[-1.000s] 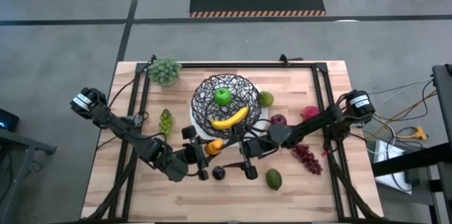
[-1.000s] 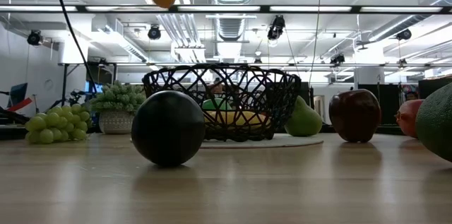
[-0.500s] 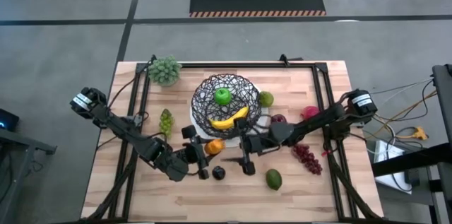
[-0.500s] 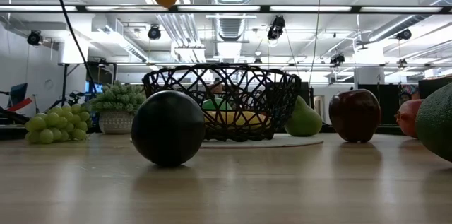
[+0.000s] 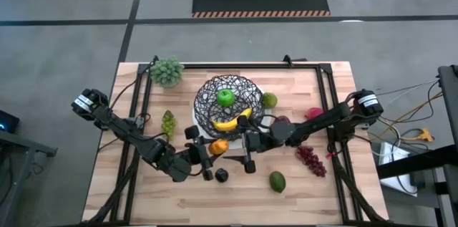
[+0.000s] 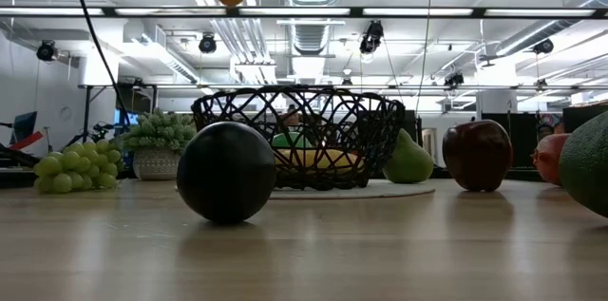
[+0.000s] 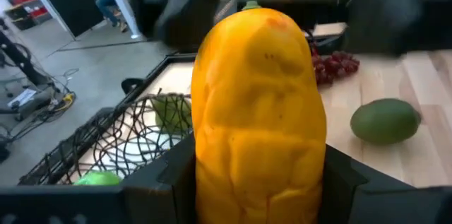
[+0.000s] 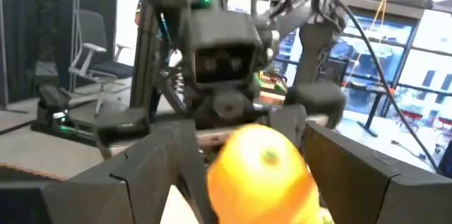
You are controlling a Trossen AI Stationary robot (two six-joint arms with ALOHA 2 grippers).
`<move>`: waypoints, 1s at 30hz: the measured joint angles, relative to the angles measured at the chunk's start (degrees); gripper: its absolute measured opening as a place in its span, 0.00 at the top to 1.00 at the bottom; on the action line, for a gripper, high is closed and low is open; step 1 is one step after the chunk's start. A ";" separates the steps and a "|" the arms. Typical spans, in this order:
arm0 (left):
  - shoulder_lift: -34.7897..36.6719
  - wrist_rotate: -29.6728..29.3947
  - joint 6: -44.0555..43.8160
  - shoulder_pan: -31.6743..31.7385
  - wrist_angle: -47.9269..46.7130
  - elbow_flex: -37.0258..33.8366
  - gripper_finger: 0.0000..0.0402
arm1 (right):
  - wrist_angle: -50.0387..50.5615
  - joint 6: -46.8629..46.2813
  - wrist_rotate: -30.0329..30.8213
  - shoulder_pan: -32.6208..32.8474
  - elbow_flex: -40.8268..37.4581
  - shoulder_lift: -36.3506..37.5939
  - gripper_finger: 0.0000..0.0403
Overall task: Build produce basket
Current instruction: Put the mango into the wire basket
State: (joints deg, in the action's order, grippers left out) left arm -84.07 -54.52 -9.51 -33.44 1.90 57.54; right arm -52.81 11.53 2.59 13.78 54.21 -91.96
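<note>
Here the basket [image 5: 229,102] sits on a white plate [image 5: 266,114] toward the far middle of the tabletop [image 5: 322,191], with a green apple [image 5: 226,98] and a banana [image 5: 232,120] already inside it. Just in front of the basket, an orange bell pepper [image 5: 217,147] is held off the surface, clenched in the left tool [image 5: 210,149]; the left wrist view shows the pepper [image 7: 260,111] filling the space between its two dark fingers [image 7: 169,181]. The right tool [image 5: 248,150] faces it from the other side, its jaws spread on either side of the pepper's tip [image 8: 263,171]; whether they touch it is hard to say.

A dark plum [image 5: 222,175] lies on the tabletop just in front of the pepper, and an avocado [image 5: 277,181] lies to its right. Dark red grapes [image 5: 312,161] lie near the right edge, with a red apple [image 5: 283,122] just beside the plate and a further reddish fruit [image 5: 314,114] beyond it. A green pear [image 5: 270,100] rests against the plate's right rim. Green grapes [image 5: 168,122] lie left of the basket, and a pale green leafy cluster [image 5: 167,71] stands at the far left corner.
</note>
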 joint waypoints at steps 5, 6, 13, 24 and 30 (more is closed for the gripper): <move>0.07 0.15 4.00 0.25 3.58 0.02 0.58 | -0.32 -0.16 0.02 -0.27 0.12 -1.58 0.33; 0.07 0.38 4.16 0.34 3.49 0.02 0.58 | -0.23 -0.04 0.11 -0.22 0.30 -1.81 0.34; 0.13 0.45 4.06 0.38 3.66 0.02 0.55 | 0.16 0.48 -1.31 -0.28 1.10 -1.94 0.53; 0.16 0.02 6.70 0.49 2.82 0.02 0.28 | 0.49 -0.13 -1.49 -0.42 1.25 -1.94 0.60; 3.48 0.07 7.29 0.01 -6.05 0.02 0.22 | 4.88 -3.07 -0.77 -1.87 1.25 -1.07 0.60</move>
State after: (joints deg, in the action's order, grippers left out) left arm -80.60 -54.45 -2.22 -33.43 -4.15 57.56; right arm -47.93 8.46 1.82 11.91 55.46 -93.03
